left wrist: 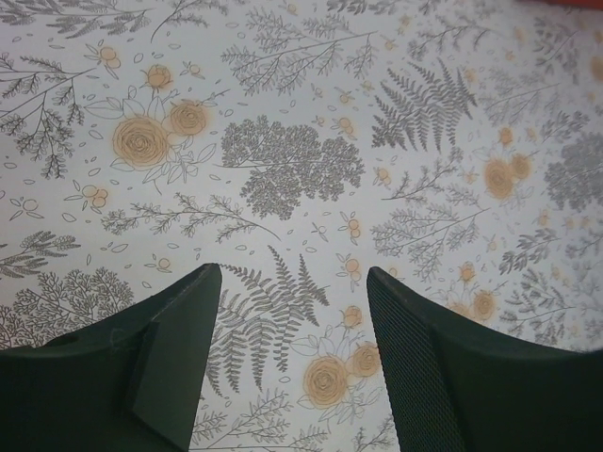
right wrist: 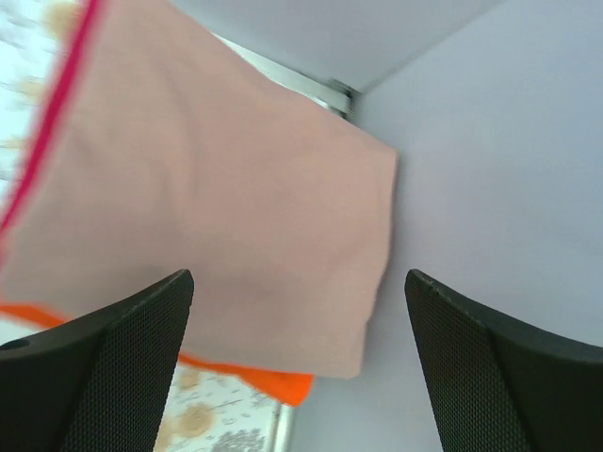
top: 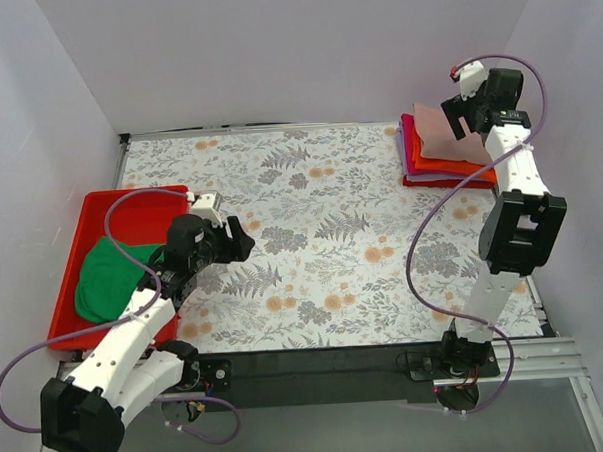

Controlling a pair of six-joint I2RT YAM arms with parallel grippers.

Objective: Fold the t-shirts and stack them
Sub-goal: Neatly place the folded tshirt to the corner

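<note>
From above, the green t-shirt [top: 109, 279] lies crumpled in the red tray [top: 130, 198] at the near left of the table [top: 322, 245]. The left end effector [top: 244, 238] hovers just right of the tray, over bare table. At the far right corner sits a stack of folded shirts: the dusty-pink t-shirt [top: 439, 130] on top, the orange t-shirt [top: 459, 169] under it and the magenta t-shirt [top: 408, 153] further down. The right end effector [top: 461, 111] hangs over the stack's far edge.

In the left wrist view, the left end effector [left wrist: 292, 282] is spread and empty, with only the flowered table [left wrist: 292, 160] beneath it.

In the right wrist view, the right end effector [right wrist: 300, 282] is spread wide and grips nothing. Below it the dusty-pink t-shirt [right wrist: 217, 198] lies flat, an orange strip [right wrist: 254, 377] shows at its near edge and a magenta line [right wrist: 57, 113] along its left.

The green t-shirt looks like the one left to fold. Being light, limp cloth, it will probably sag and bunch when lifted, so a pinch on a hem, shoulder seam or raised wrinkle should hold better than a grab at the middle. Drawing it out across the table should help flatten it.
</note>
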